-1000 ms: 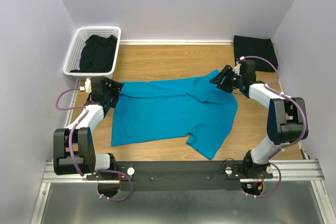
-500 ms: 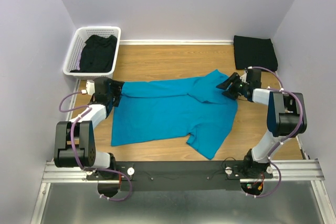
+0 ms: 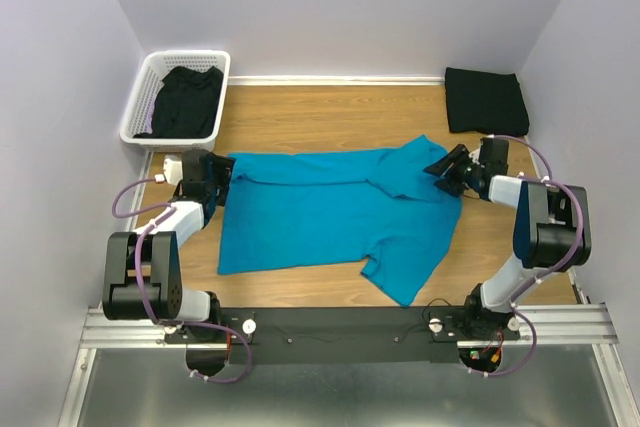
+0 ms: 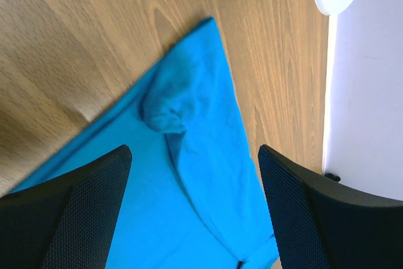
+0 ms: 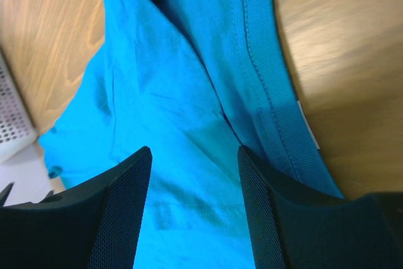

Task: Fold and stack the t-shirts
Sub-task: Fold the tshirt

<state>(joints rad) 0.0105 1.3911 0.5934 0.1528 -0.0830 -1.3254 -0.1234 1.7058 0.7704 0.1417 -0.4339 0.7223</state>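
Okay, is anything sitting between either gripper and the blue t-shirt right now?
Nothing visible. The left gripper hangs open over the teal t-shirt at its left corner, and the right gripper is open over its right edge. Only bare fabric shows between their fingers.

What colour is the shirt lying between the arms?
The t-shirt is plain teal-blue; top external view shows it best.

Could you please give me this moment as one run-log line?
teal t-shirt partly folded | left jaws open above its corner | right jaws at its right edge, grip unclear

Wooden table [image 3: 320, 112]: teal t-shirt [image 3: 320, 212] partly folded, folded black t-shirt [image 3: 485, 99], white basket [image 3: 190, 55].
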